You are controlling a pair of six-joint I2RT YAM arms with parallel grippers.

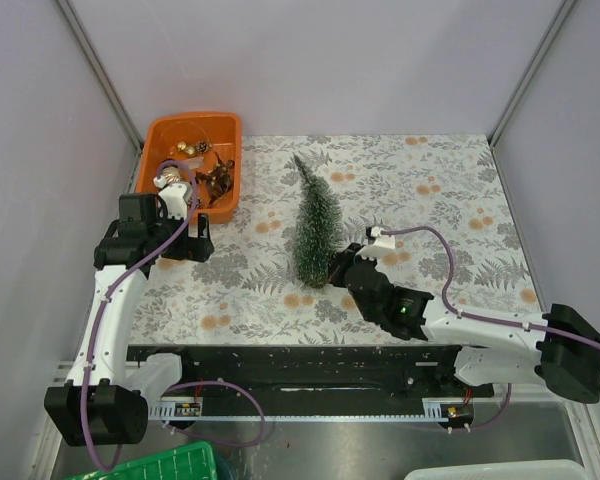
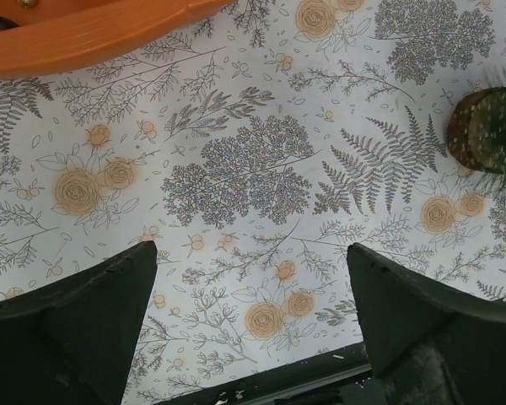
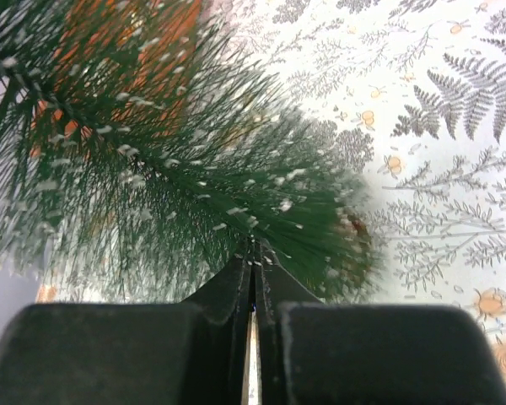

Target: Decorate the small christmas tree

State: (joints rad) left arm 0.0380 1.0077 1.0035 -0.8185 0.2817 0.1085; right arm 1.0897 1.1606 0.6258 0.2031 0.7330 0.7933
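Note:
The small christmas tree (image 1: 315,225) is held tilted above the floral cloth, tip toward the back and brown base toward the arms. My right gripper (image 1: 344,268) is at its lower end. In the right wrist view the gripper (image 3: 253,246) is shut, its tips pinched into the green bristles (image 3: 194,160) near the base. My left gripper (image 1: 192,247) is open and empty, hovering over the cloth just in front of the orange tray (image 1: 232,130). In the left wrist view the gripper (image 2: 249,253) is wide open, and the tree's round brown base (image 2: 487,128) shows at the right edge.
The orange tray holds several small gold and brown ornaments (image 1: 192,150); its rim shows in the left wrist view (image 2: 93,38). Grey walls close in the table on three sides. A green basket (image 1: 160,465) and a white bin (image 1: 500,470) sit below the front rail.

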